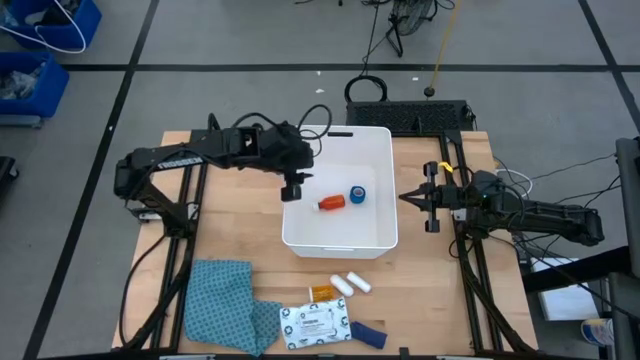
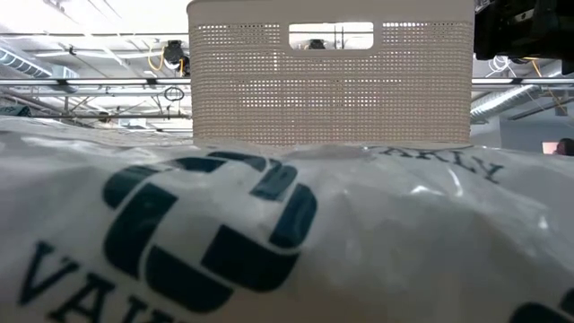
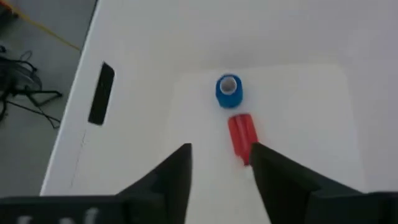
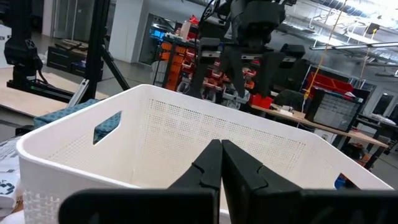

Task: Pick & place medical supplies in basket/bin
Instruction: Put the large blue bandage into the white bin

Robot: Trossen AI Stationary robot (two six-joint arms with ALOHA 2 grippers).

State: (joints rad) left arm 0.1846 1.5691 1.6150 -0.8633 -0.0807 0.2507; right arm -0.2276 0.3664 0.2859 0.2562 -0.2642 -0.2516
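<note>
While the left gripper hangs over the left part of the white tub, its two dark fingers stand apart with nothing between them; in the left wrist view the gap between them shows the tub's pale floor and part of a bottle lying on it. Just beyond those fingers lies the red bottle, on its side on the tub floor, and a little farther right stands the blue tape roll, its hollow core facing up. Seen from above, the bottle and the roll rest near each other in the middle of the tub, apart from the walls. A handle slot pierces the far short rim.

Right of the tub, the right gripper is clenched, fingers pressed together on nothing, its tip pointing at the tub's right wall and just clear of it.

Near the front edge of the wooden table lie the remaining supplies: two white cylinders side by side, an orange pill bottle just left of them, a white printed flat packet nearer still, and a dark blue strip at the packet's right end. A blue patterned cloth lies left of the packet, touching it.

In the low view the packet fills the foreground, with the tub's perforated wall rising behind it.
</note>
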